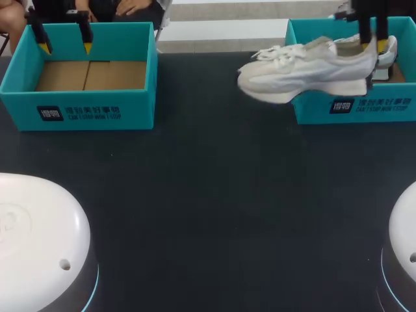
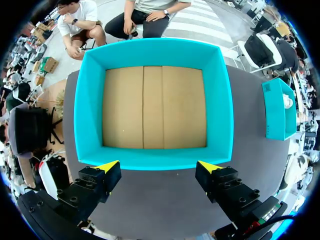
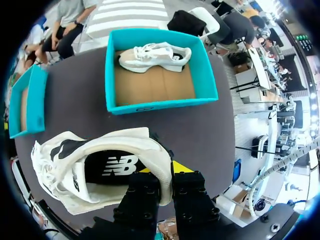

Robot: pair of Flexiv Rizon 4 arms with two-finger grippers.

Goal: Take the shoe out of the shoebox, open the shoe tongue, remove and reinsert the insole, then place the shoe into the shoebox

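Observation:
A white sneaker (image 1: 305, 71) hangs in the air, its toe to the left, past the left wall of the right teal shoebox (image 1: 354, 107). My right gripper (image 1: 377, 49) is shut on its heel. In the right wrist view the fingers (image 3: 145, 192) pinch the heel collar of the sneaker (image 3: 125, 137), whose dark insole shows inside. Below it, the shoebox (image 3: 160, 105) holds a second white sneaker (image 3: 155, 55). My left gripper (image 1: 65, 47) hangs open above the left teal box (image 1: 84, 110) and holds nothing (image 2: 157, 167).
The left box (image 2: 155, 160) shows only a bare cardboard bottom. The dark table (image 1: 208, 195) spreads between and in front of the boxes. White robot bases (image 1: 39, 240) (image 1: 406, 240) stand at the front corners.

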